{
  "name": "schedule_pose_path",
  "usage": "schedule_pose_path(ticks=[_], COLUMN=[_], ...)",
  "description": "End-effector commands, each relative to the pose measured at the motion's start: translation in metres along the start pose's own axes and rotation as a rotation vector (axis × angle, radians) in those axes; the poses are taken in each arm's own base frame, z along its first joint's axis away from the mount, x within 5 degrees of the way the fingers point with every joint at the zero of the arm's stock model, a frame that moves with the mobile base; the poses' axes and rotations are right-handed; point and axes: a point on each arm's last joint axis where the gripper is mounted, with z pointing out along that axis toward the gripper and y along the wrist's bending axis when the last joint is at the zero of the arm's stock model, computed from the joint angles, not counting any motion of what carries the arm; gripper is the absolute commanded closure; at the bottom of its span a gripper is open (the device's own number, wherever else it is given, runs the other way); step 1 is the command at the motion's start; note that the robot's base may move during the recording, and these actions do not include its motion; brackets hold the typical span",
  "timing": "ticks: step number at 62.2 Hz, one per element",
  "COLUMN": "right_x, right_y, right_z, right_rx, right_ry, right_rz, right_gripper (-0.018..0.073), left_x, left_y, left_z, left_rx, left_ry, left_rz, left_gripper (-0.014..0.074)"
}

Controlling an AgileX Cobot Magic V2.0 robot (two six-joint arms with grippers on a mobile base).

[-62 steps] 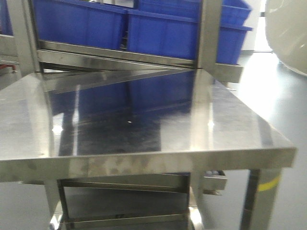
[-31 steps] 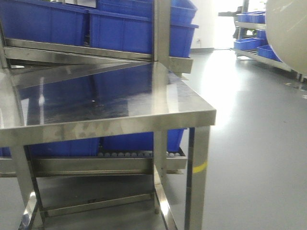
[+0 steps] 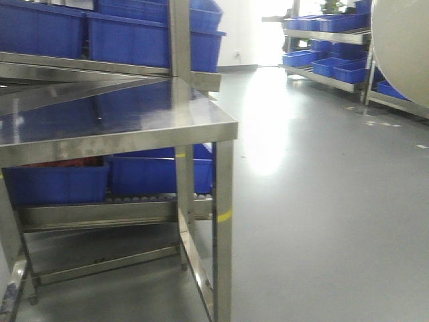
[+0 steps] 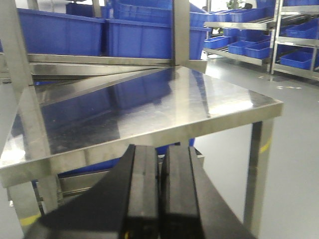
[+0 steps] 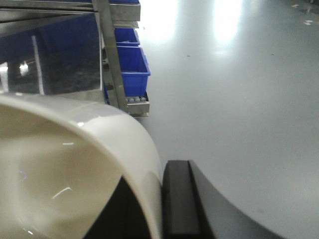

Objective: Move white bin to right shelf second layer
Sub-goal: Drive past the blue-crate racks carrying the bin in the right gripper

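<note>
The white bin (image 3: 402, 54) is a glossy cream tub filling the top right corner of the front view, held up off the floor. In the right wrist view my right gripper (image 5: 157, 199) is shut on the bin's rim (image 5: 114, 144), one black finger (image 5: 177, 199) outside the wall and the other inside. My left gripper (image 4: 160, 164) is shut and empty, in front of the steel tabletop's edge (image 4: 149, 134). A steel rack (image 3: 322, 70) with blue crates stands far back on the right; its rollers are too far off to make out.
The mirror-like steel table (image 3: 134, 134) fills the left, with blue crates (image 3: 134, 37) behind it and under it (image 3: 161, 174) on a roller rail (image 3: 154, 198). Its corner leg (image 3: 223, 221) has a yellow band. Grey floor (image 3: 322, 201) stretches to the right.
The front view has swung right: the steel table has slid to the left of the frame, and the open floor and far racks have come into view. The bin stays at the top right.
</note>
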Motion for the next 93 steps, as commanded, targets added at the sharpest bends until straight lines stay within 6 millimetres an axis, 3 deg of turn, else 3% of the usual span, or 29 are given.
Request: schedule_pose_path(ticks=[1, 93], right_x=[-0.0204, -0.0204], right_y=[0.0021, 0.0021], right_z=[-0.0057, -0.0057], right_rx=[-0.017, -0.017], right_ry=[-0.142, -0.142], right_rz=[-0.007, -0.007], right_gripper=[0.0503, 0.0503], left_x=[0.0040, 0.0040], left_y=[0.0003, 0.0003], left_z=[0.0003, 0.0003], left_rx=[-0.007, -0.007], left_ry=[-0.062, -0.062], left_rz=[-0.009, -0.009], left_gripper=[0.0512, 0.0512])
